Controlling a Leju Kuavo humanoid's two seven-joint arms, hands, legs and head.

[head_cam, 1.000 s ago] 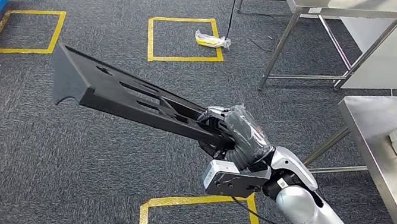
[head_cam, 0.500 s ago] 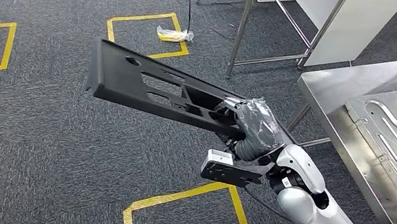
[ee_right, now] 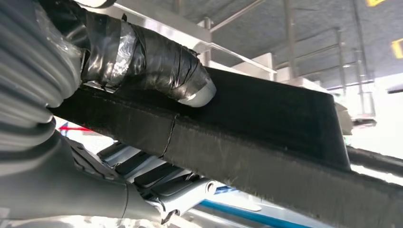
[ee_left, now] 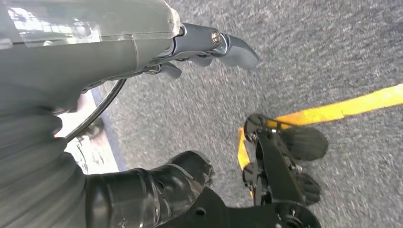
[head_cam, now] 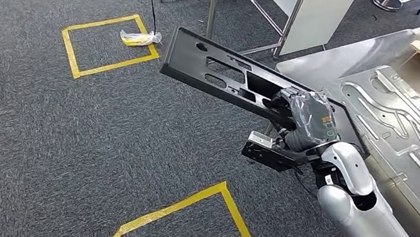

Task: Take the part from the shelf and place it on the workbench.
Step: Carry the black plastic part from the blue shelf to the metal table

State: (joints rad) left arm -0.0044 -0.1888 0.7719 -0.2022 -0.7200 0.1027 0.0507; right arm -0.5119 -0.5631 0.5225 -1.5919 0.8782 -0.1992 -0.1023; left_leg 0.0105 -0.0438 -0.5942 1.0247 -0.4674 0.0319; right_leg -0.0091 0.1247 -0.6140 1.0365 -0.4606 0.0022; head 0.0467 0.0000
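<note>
Step, as we judge it: carry phase, part off shelf, not yet set down.

Nearest us: right robot hand [head_cam: 304, 117] clamped around near end of long black slotted panel [head_cam: 227, 76]; thumb [ee_right: 157, 61] pressed on panel's top edge in right wrist view. Panel juts away from hand, held in air above carpet, tilted.

Left robot hand [ee_left: 209, 45] hangs over floor, fingers loosely apart, holding nothing.

Beyond: steel counter [head_cam: 338, 56], pressed metal sheet [head_cam: 409, 131] lying on it.

Next move, we reckon: swing panel over counter, lower onto bare patch, avoid metal sheet and counter edge.

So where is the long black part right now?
In the head view, the long black part is held in the right hand, sticking out over the carpet just left of the steel workbench.
</note>
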